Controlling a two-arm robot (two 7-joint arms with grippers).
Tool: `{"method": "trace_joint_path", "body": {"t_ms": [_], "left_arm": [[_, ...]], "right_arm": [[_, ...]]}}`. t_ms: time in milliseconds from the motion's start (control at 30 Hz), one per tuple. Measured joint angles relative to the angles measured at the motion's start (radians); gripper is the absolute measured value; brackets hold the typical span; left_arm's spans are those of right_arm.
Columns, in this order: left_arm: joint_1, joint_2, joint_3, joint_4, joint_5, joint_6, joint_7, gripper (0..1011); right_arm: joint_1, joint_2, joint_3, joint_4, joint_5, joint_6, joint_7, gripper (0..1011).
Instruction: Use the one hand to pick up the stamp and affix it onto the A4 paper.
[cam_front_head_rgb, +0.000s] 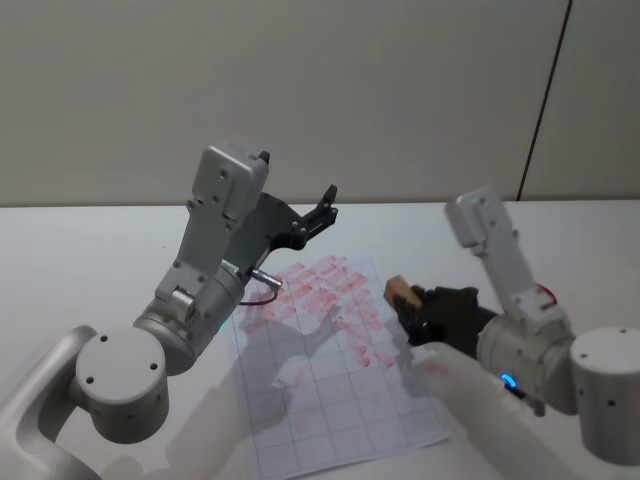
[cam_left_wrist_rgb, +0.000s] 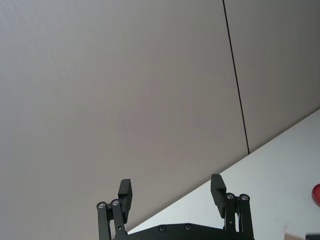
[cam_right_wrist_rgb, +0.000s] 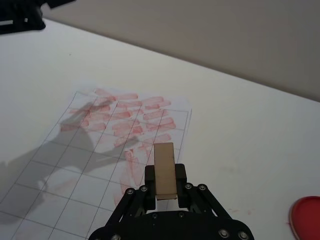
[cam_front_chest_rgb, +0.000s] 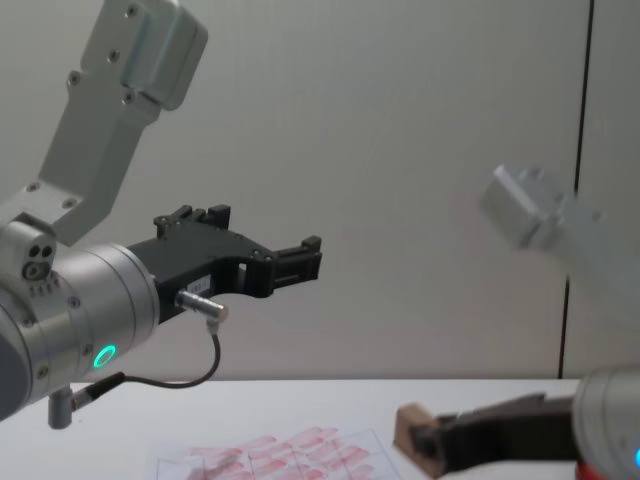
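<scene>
The stamp (cam_right_wrist_rgb: 164, 168), a light tan wooden block, sits clamped between the black fingers of my right gripper (cam_right_wrist_rgb: 165, 181). In the head view the stamp (cam_front_head_rgb: 397, 290) hovers at the right edge of the A4 paper (cam_front_head_rgb: 330, 380), with the right gripper (cam_front_head_rgb: 405, 303) behind it. The chest view shows the stamp (cam_front_chest_rgb: 409, 428) a little above the sheet (cam_front_chest_rgb: 280, 458). The A4 paper (cam_right_wrist_rgb: 75, 170) is white with grid lines and rows of red-pink imprints on its far half. My left gripper (cam_front_head_rgb: 325, 213) is raised above the table beyond the paper's far edge, open and empty, with its fingers (cam_left_wrist_rgb: 125, 194) spread.
A round red ink pad (cam_right_wrist_rgb: 306, 217) lies on the white table to the right of the paper. The table (cam_front_head_rgb: 80, 270) runs back to a plain wall. My left arm (cam_front_head_rgb: 215, 260) leans over the paper's left side and casts a shadow on it.
</scene>
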Motion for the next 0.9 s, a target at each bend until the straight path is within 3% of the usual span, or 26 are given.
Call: {"method": "trace_joint_path", "body": {"t_ms": [533,900], "left_arm": [[0.0,0.0,0.0,0.0,0.0,0.0,0.0,1001],[0.0,0.0,0.0,0.0,0.0,0.0,0.0,1001]], "right_arm": [[-0.04,0.058,0.092,-0.101,0.099,-0.014,-0.113,216],[-0.077,0.106,0.153,-0.084,0.134,-0.064,-0.183,214]]}}
